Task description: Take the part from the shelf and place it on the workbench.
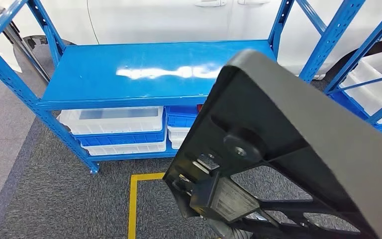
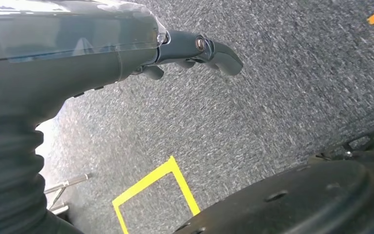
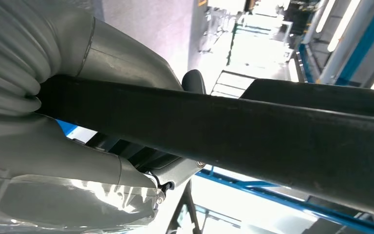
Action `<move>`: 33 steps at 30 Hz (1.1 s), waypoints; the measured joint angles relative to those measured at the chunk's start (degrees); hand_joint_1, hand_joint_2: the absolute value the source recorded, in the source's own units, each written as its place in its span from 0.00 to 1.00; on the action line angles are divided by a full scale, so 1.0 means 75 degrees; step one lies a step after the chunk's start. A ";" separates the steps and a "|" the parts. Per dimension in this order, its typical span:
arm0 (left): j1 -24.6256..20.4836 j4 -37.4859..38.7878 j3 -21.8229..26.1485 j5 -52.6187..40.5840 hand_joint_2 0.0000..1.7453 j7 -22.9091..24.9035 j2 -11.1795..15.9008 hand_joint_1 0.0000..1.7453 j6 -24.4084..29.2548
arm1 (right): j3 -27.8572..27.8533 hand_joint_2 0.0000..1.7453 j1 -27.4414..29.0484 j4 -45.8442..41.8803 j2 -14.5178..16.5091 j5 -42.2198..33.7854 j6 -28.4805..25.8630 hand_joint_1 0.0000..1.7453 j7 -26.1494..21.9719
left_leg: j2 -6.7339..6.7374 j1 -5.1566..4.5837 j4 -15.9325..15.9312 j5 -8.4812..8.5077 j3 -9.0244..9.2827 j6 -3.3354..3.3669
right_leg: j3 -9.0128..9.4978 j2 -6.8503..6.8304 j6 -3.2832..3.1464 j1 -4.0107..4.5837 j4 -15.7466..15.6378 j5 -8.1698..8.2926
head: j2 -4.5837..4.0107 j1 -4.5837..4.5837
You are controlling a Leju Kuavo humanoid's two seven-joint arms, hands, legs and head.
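**Broad black part held up off the shelf, right hand at its edge**

The part (image 1: pixel 298 149) is a large, flat, dark moulded panel with ribs, cut-out windows, a round boss and a small clipped-on block on its underside. It is in the air, tilted, in front of the blue shelf (image 1: pixel 144 74) and over the grey carpet, filling the right side of the head view. It looks rigid rather than floppy, and probably light for its size, being thin-walled plastic; still, its wide span would act as a long lever on whatever holds it. The smooth outer face seems slippery, while the ribs and window edges offer firmer purchase.

In the right wrist view the right hand (image 3: pixel 112 146) wraps the part's edge, thumb on one face and the rest of the hand on the other, so it is holding the panel near one rim. A hold closer to the ribbed middle would likely swing less.

The left hand (image 2: pixel 195 53) hangs over the carpet beside a yellow floor marking (image 2: pixel 151 187), fingers loosely curved with nothing in them.

White and blue bins (image 1: pixel 114 127) sit on the shelf's lower tier. A white car body (image 1: pixel 179 20) stands behind the shelf.
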 joint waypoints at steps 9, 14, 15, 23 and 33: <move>-0.0070 0.0000 0.0000 -0.0176 1.00 0.0111 0.0028 0.00 -0.0079 | 0.0060 1.00 0.0117 0.0004 -0.0023 -0.0047 -0.0177 1.00 -0.0009 | -0.0004 0.0019 0.2027 -0.1296 -0.0745 -0.0296 | -0.0417 -0.0065 -0.0313 -0.0016 -0.0147 0.0486 | 0.0000 -0.0001; -0.0005 0.0000 0.0000 -0.0209 1.00 0.0207 0.0035 0.00 -0.0104 | 0.0060 1.00 0.0200 0.0004 -0.0044 -0.0090 -0.0162 1.00 -0.0009 | -0.0011 0.0017 0.0260 -0.0731 0.0559 -0.0223 | -0.0703 -0.0038 -0.0218 0.0008 0.0022 0.0630 | 0.0000 0.0000; 0.0011 0.0000 0.0000 -0.0209 1.00 0.0204 0.0036 0.00 -0.0106 | 0.0060 1.00 0.0203 0.0005 -0.0047 -0.0102 -0.0159 1.00 -0.0009 | -0.0020 0.0007 -0.0021 -0.0669 0.0700 -0.0178 | -0.0735 -0.0033 -0.0178 0.0020 0.0053 0.0654 | 0.0000 0.0000; -0.0110 -0.0015 0.0000 -0.0163 1.00 0.0182 0.0042 0.00 -0.0085 | 0.0060 1.00 0.0224 0.0063 -0.0072 -0.0127 -0.0125 1.00 -0.0012 | 0.0016 0.0024 -0.0096 -0.0249 0.0306 0.0122 | -0.1418 -0.0023 0.0164 -0.0050 0.1651 -0.0418 | 0.0000 0.0000; -0.0381 -0.0058 0.0000 -0.0133 1.00 0.0067 0.0031 0.00 -0.0122 | 0.0089 1.00 0.0100 0.0205 -0.0096 -0.0167 -0.0026 1.00 -0.0020 | -0.0004 0.0015 -0.0041 0.0145 -0.0062 -0.0140 | -0.0034 -0.0021 -0.0147 0.0043 -0.0073 0.0109 | 0.0000 -0.0001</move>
